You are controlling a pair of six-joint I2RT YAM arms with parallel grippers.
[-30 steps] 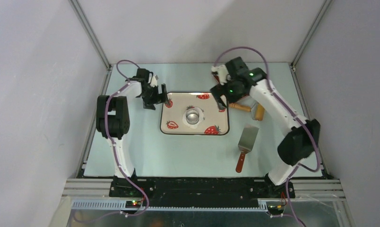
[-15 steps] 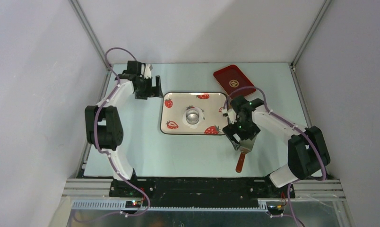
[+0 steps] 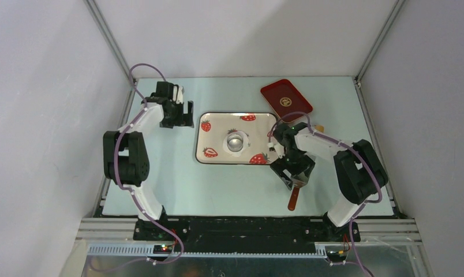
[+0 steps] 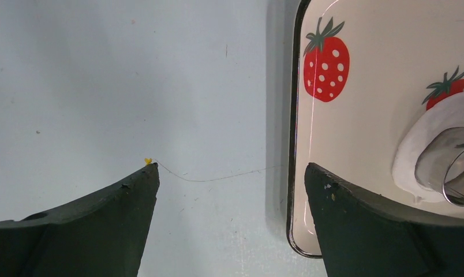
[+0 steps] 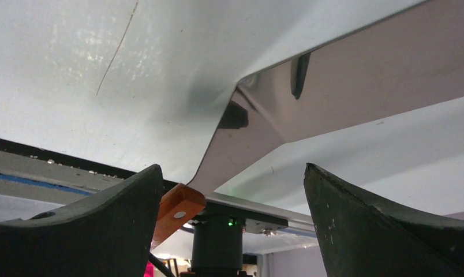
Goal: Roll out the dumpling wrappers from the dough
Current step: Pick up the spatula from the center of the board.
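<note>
- Holds left gripper [image 4: 229,168] spread at tray's [image 4: 362,144] 9 o'clock.
- Straddles spatula [image 5: 333,92] with right gripper [image 5: 231,168], spread, at tray's 4 o'clock.
- Shows dough [image 4: 408,153] under cup [image 4: 449,164], mid-tray.

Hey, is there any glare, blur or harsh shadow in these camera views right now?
Top external: even light, soft shadows, sharp. Left wrist: crisp, with a thin glare streak near the strawberry tray edge. Right wrist: the spatula blade acts like a mirror, showing dark reflections.
</note>
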